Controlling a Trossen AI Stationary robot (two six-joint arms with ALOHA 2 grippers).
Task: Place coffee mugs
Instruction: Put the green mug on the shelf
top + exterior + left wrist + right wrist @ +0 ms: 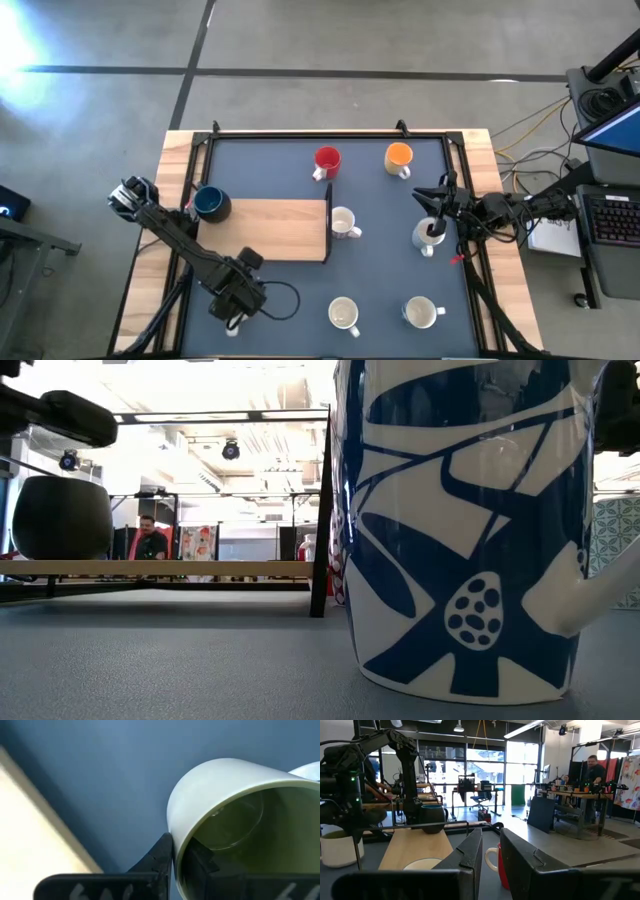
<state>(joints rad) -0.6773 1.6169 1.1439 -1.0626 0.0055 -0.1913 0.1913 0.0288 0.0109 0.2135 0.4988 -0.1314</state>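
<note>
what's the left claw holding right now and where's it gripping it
The left claw pinches a cream mug by its rim, one finger outside the wall, one inside.

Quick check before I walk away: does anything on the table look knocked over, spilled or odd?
Nothing looks spilled or toppled. One oddity: a blue-patterned mug stands so close to the low camera that it blocks much of that view. The left tool pinches the rim of a cream mug.

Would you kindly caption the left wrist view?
Left gripper shut on the rim of a white mug above the blue mat.
</note>
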